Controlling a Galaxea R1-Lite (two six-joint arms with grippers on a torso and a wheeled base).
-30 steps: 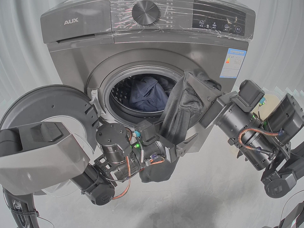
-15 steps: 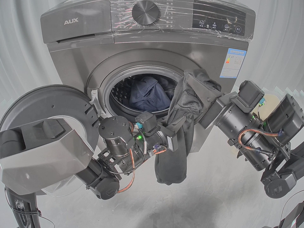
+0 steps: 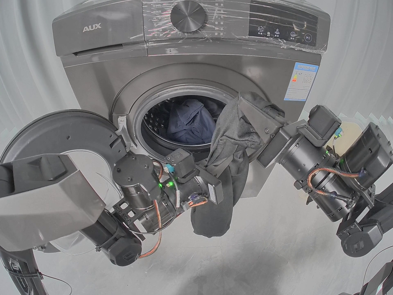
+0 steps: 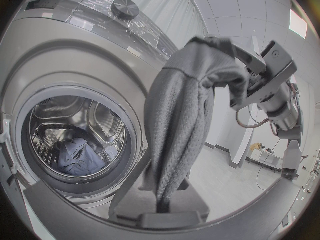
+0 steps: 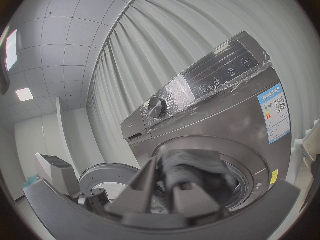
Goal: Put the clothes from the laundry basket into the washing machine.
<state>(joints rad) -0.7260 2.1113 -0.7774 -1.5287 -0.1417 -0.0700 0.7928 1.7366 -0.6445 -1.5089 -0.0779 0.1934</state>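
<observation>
A dark grey garment (image 3: 229, 144) hangs in front of the washing machine (image 3: 123, 74), just right of its open drum mouth. My right gripper (image 3: 250, 110) is opening on the garment's top end (image 5: 190, 165). My left gripper (image 3: 222, 172) is lower down and shut on the garment's middle (image 4: 163, 197). The loose end droops below the left gripper (image 3: 211, 224). A blue garment (image 3: 190, 121) lies inside the drum (image 4: 78, 155). In the left wrist view the right gripper (image 4: 245, 62) holds the grey cloth high beside the machine front.
The round door (image 3: 61, 136) stands swung open on the left, close behind my left arm. A white mesh container (image 5: 310, 164) sits to the right of the machine. Bare grey floor (image 3: 266, 246) lies below the hanging garment.
The left gripper, open a second ago, has risen and shut on the middle of the grey garment, then pulled slightly left. The garment's hanging end swung with it. The right gripper barely moved.
</observation>
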